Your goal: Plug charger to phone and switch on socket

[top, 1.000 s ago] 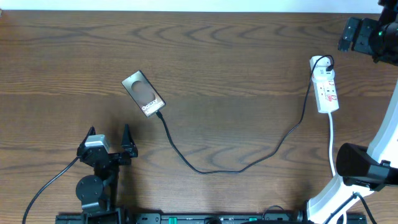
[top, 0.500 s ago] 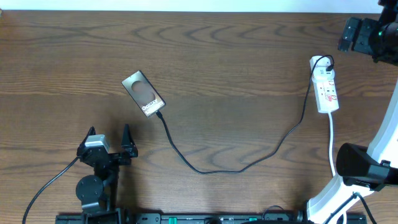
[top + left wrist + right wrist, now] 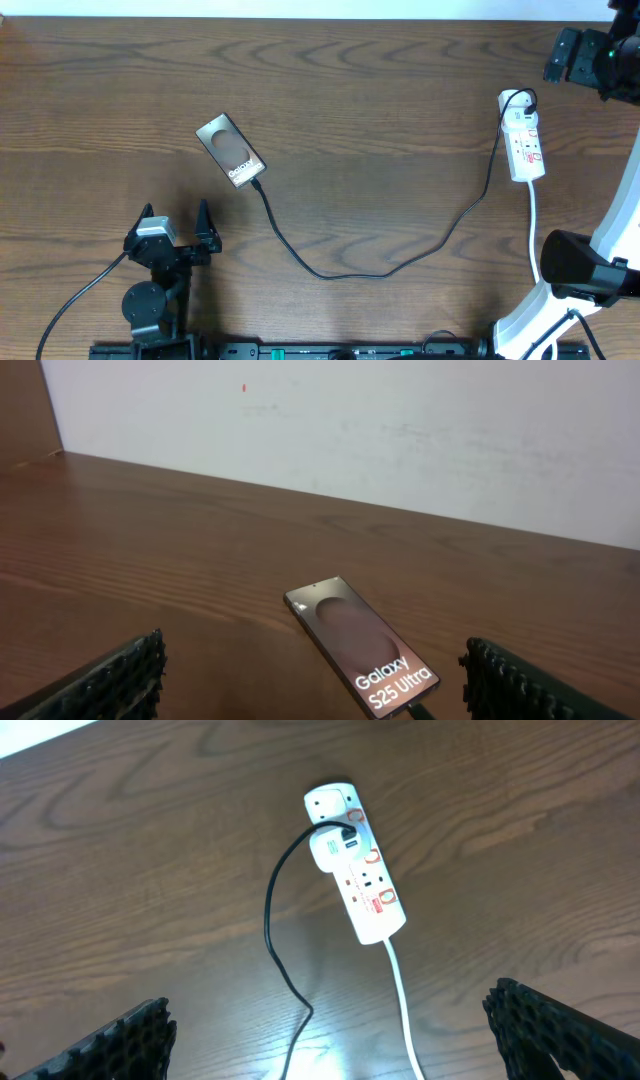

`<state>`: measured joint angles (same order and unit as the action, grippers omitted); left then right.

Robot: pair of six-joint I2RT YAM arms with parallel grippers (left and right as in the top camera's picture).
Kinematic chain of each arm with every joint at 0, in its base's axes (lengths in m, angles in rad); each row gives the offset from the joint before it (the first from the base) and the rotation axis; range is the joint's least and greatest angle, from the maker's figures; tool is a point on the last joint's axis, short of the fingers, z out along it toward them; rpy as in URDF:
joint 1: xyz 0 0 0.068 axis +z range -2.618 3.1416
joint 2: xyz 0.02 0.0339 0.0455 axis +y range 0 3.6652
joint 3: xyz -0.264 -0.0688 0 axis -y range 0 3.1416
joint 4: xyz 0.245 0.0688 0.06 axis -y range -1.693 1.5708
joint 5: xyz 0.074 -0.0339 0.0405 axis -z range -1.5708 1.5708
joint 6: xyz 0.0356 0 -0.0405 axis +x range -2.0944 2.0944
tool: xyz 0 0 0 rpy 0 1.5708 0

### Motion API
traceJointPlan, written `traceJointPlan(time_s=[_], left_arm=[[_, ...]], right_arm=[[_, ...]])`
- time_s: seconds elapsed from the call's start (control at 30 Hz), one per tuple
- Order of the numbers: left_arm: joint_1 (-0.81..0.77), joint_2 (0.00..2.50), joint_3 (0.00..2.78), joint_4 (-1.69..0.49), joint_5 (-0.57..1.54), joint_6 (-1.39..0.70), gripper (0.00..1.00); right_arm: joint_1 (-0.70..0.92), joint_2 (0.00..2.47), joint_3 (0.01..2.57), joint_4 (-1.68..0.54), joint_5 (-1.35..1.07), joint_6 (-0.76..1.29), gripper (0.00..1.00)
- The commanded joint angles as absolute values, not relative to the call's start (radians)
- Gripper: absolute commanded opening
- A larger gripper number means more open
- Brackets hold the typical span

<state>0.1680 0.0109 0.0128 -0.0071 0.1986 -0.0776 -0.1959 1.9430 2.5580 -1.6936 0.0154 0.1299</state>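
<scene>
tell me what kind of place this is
Probably a robot test bench in a lab: a wooden table against a plain white wall, the left arm and right arm at its near edge, and a phone, charger and socket laid out.

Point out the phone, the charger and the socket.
phone point(image 3: 231, 151): overhead view, middle of its dark face.
charger point(image 3: 355, 277): overhead view, mid-run of the thin black cable.
socket point(image 3: 372, 900): right wrist view, lower part of its white body.
</scene>
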Motion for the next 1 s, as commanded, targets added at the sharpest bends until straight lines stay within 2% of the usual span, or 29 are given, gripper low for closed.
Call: traceJointPlan(time_s=[0.0,0.27,0.5,0.63,0.97], left_arm=[[0.166,0.004,0.004,-0.056,0.197,-0.068,0.93],[0.166,0.004,0.004,-0.056,0.197,-0.068,0.93],[0.166,0.004,0.004,-0.056,0.197,-0.068,0.93],[0.166,0.004,0.004,-0.056,0.197,-0.068,0.93],[0.166,0.004,0.004,-0.056,0.197,-0.068,0.93]], right_arm=[[-0.195,1.944,2.558,-1.691,0.019,0.142,0.99],[-0.142,1.938,2.558,-1.599,-0.040,0.145,0.99],[-0.028,1.901,2.496,-1.465,0.019,0.141,0.99],[0.010,1.818,2.334,-1.338,0.035,0.141,0.99],[0.043,1.539,1.696,-0.889,-0.009,0.142,0.99]])
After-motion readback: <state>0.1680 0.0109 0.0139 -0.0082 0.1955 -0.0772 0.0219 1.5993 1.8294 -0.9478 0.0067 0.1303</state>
